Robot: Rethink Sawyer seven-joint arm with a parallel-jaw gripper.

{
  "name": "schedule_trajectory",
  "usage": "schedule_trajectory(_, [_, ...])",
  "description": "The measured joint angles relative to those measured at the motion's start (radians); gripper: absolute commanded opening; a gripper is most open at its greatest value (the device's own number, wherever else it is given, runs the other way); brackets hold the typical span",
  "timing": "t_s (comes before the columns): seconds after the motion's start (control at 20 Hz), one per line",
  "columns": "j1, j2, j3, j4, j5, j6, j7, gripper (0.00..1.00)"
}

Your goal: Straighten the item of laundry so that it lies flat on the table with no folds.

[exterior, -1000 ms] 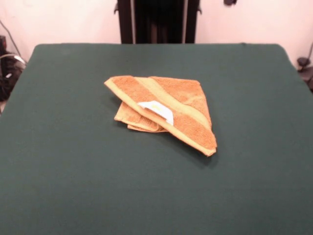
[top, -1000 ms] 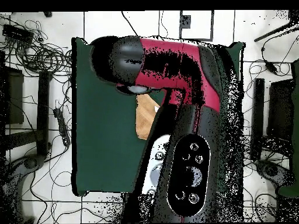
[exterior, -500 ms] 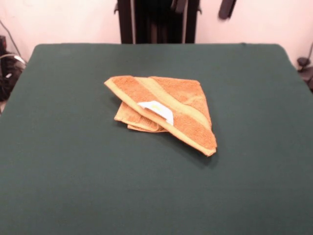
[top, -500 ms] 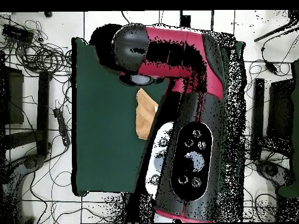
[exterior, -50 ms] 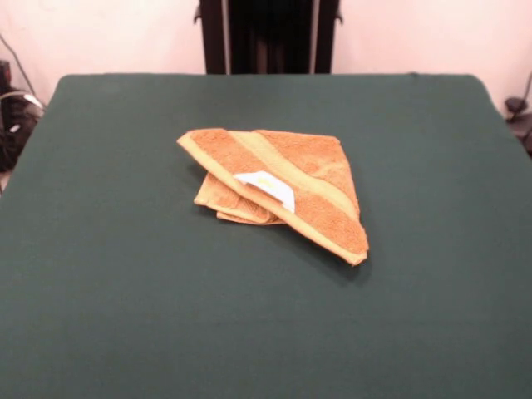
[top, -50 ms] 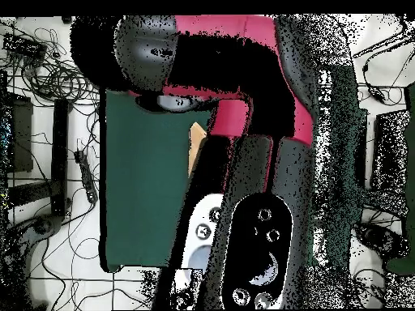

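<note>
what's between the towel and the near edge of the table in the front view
Nothing: in the front view the stretch from the folded towel down to the picture's bottom edge is bare green table. The overhead view cannot confirm it, because the arm covers most of the table.

Bench [exterior, -50 ms: 125, 316]: bare green cloth is seen on every side of the folded towel [exterior, -50 ms: 283, 187], the only thing lying on it. Widest bare stretch lies nearer the camera than the towel. In the overhead view, the space above the towel [top, -50 ms: 195, 144] is largely covered by the red-and-black arm [top, -50 ms: 243, 89].
</note>
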State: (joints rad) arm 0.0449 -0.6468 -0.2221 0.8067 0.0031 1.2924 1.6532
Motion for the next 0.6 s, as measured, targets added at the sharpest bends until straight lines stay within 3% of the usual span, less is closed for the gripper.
schedule_trajectory(0.6, [-0.026, 0.060, 0.000, -0.014, -0.003, -0.120, 0.000, 1.00])
